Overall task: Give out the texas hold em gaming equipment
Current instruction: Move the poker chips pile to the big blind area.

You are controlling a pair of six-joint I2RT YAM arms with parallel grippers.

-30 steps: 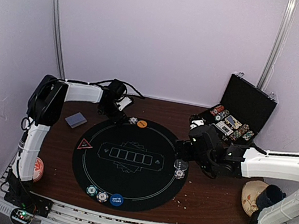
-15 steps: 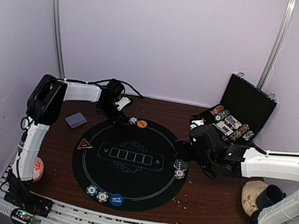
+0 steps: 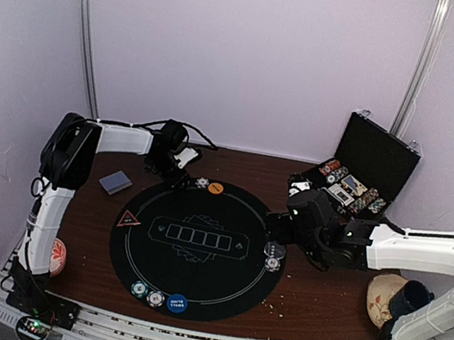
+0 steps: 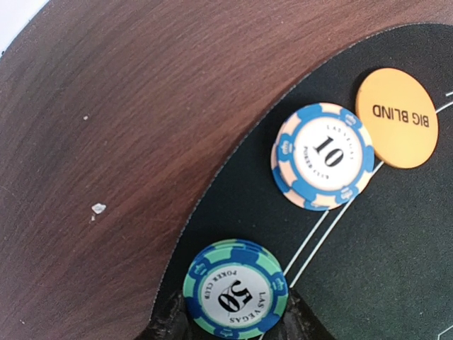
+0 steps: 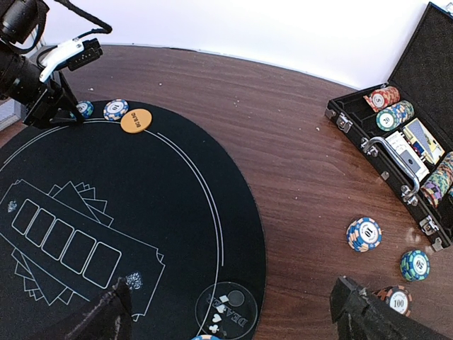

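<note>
My left gripper (image 4: 236, 320) is shut on a small stack of green-and-blue "50" chips (image 4: 236, 292) resting at the far left rim of the black round mat (image 3: 187, 251). Beside it lie a blue-and-white "10" chip stack (image 4: 323, 156) and the orange BIG BLIND disc (image 4: 395, 127). My right gripper (image 5: 237, 315) is open and empty above the clear dealer button (image 5: 225, 312) at the mat's right rim. The grey-blue card deck (image 3: 115, 182), red triangle marker (image 3: 129, 220) and blue disc (image 3: 177, 303) show from above.
An open black case (image 3: 355, 187) with chips and cards stands at the back right. Three loose chip stacks (image 5: 364, 234) lie on the wood beside it. A patterned dish holding a dark blue cup (image 3: 411, 297) sits at the right, another dish (image 3: 58, 255) at the left.
My left gripper has shifted slightly left along the mat's far rim. The right arm has barely moved.
</note>
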